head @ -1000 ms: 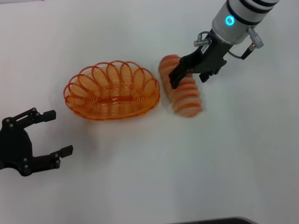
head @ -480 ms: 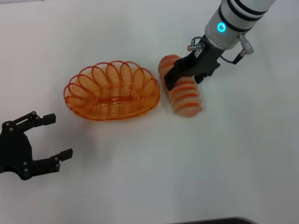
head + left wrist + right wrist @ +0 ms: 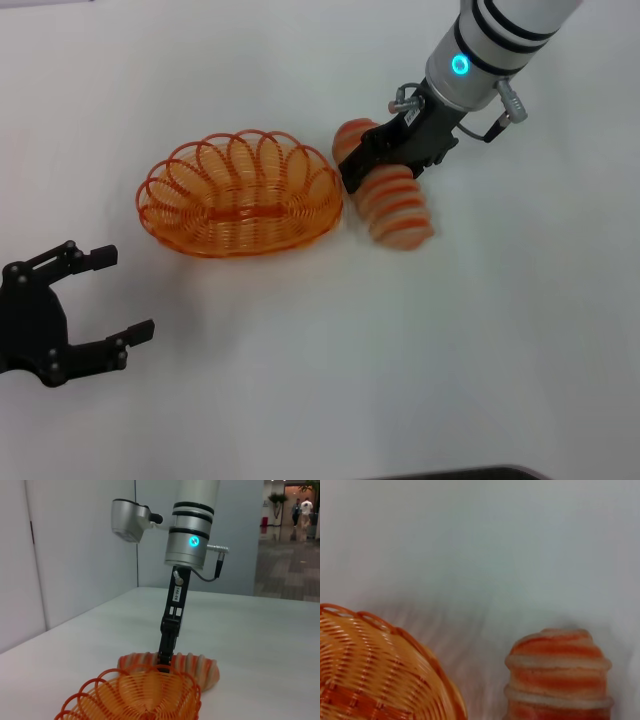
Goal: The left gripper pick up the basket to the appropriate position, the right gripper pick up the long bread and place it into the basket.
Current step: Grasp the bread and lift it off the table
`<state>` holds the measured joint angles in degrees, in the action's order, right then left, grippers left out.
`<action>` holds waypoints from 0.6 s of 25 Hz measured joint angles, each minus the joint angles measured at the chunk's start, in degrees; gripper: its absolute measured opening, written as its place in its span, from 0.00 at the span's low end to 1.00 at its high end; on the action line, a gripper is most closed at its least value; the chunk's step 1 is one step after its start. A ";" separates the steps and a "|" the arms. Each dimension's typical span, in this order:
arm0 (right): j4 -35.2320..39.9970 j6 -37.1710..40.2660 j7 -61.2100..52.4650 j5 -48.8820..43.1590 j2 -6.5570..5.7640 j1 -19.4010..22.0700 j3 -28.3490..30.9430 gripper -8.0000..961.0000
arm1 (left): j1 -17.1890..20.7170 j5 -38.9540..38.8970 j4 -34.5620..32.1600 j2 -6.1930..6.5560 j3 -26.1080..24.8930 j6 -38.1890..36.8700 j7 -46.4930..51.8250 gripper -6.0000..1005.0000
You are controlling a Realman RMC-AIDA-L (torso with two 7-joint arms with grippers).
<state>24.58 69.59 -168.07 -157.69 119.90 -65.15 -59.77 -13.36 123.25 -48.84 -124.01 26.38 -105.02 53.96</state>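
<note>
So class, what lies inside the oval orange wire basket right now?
Nothing: the oval orange wire basket is empty. The striped tan long bread lies beside it, under the right gripper.

We see the long bread (image 3: 388, 192) just right of the basket (image 3: 240, 194) on the table (image 3: 400, 350). The right gripper (image 3: 385, 160) is over the bread. The left gripper (image 3: 95, 305) is well apart, nearer and left.

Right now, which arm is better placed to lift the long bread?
The right. The right gripper already straddles the long bread beside the basket; the left gripper sits open, well away from both.
</note>
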 joint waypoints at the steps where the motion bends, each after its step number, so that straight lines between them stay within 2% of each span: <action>1: -0.30 -0.26 0.00 0.01 0.00 -0.02 0.00 0.92 | 0.00 -0.01 0.00 0.00 0.00 0.07 0.00 0.87; 11: -0.05 -0.58 -0.04 0.03 -0.15 0.76 0.07 0.92 | 0.01 -0.03 -0.03 0.00 0.00 0.31 -0.08 0.87; 15: 3.97 0.87 -0.03 -0.08 -0.32 2.06 -0.05 0.81 | 0.09 -0.04 -0.03 0.00 -0.09 0.34 -0.09 0.87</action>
<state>28.55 70.46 -168.11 -157.77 119.58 -63.09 -59.82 -13.27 123.21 -48.87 -124.01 26.30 -104.67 53.87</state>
